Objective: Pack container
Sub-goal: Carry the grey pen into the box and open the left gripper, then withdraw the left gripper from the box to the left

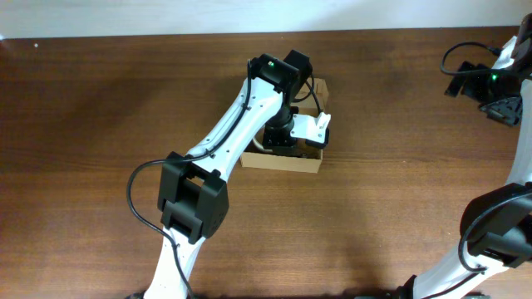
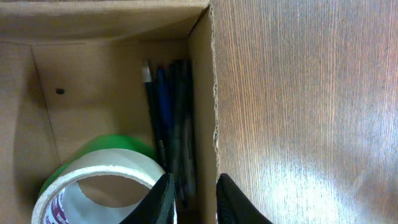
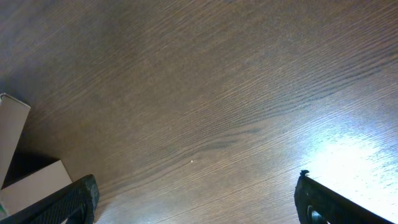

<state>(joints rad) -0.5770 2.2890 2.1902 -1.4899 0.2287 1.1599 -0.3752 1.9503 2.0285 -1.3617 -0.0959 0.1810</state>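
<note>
The container is a small tan cardboard box at the table's middle, mostly hidden under my left arm. In the left wrist view its inside holds a white tape roll lying on a green roll. Several dark and blue pens lie along the right wall. My left gripper is above the box by that wall, slightly open and not gripping it; it also shows in the overhead view. My right gripper is wide open and empty above bare table at the far right.
The brown wooden table surrounds the box. A pale box-like object shows at the lower left of the right wrist view. Black cables hang by the right arm.
</note>
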